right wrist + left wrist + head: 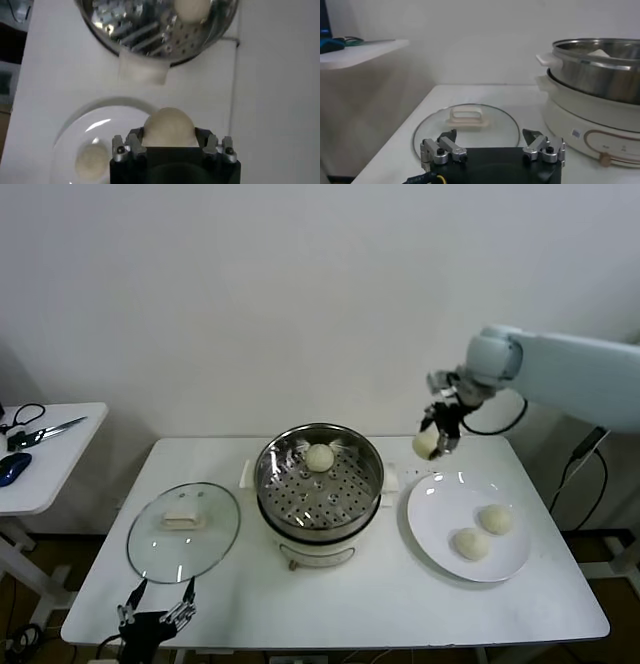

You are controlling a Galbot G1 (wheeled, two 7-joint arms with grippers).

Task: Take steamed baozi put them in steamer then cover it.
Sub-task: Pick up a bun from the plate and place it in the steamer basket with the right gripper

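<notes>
Left claw: the left gripper (157,612) hangs at the near edge of the white table (330,604), its black fingers (445,146) spread wide apart around nothing.
Cover: the round clear glass lid with a steel rim and a cream-white rectangular handle (184,530) lies flat on the table just beyond the left claw, beside the steamer.
Plate: a flat white round plate (435,529) sits below and on the near side of the right claw; two small cream-white dough buns (484,531) rest on it, close together.
Steamer: the round shiny steel basket with a perforated floor, on a cream-white electric pot base (319,484), stands between the two claws, uncovered.
Bun inside: one smooth cream-white bun (320,456) lies on the perforated floor toward the far wall of the basket.
Right claw: the right gripper (433,439) is raised above the far edge of the plate, higher than the basket's rim and just beside it, clamped on a fourth cream-white bun (169,127) that bulges out between the jaws.
</notes>
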